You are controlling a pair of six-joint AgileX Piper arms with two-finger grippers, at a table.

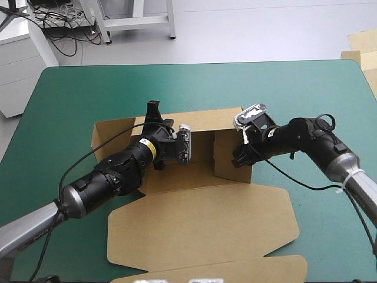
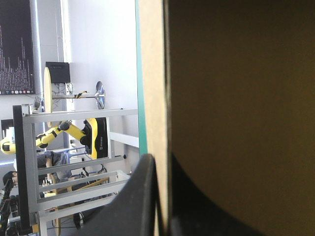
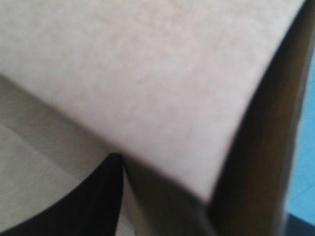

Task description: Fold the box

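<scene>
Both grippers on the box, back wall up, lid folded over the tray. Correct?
No. The lid is not folded over. It lies flat on the table toward the near edge, as the high view shows. The rest stands: the left gripper and right gripper are on the box, back wall up.

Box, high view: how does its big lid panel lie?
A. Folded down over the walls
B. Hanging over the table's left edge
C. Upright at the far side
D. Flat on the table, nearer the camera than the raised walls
D: the lid of the box lies flat on the table, on the near side of the raised walls.
</scene>
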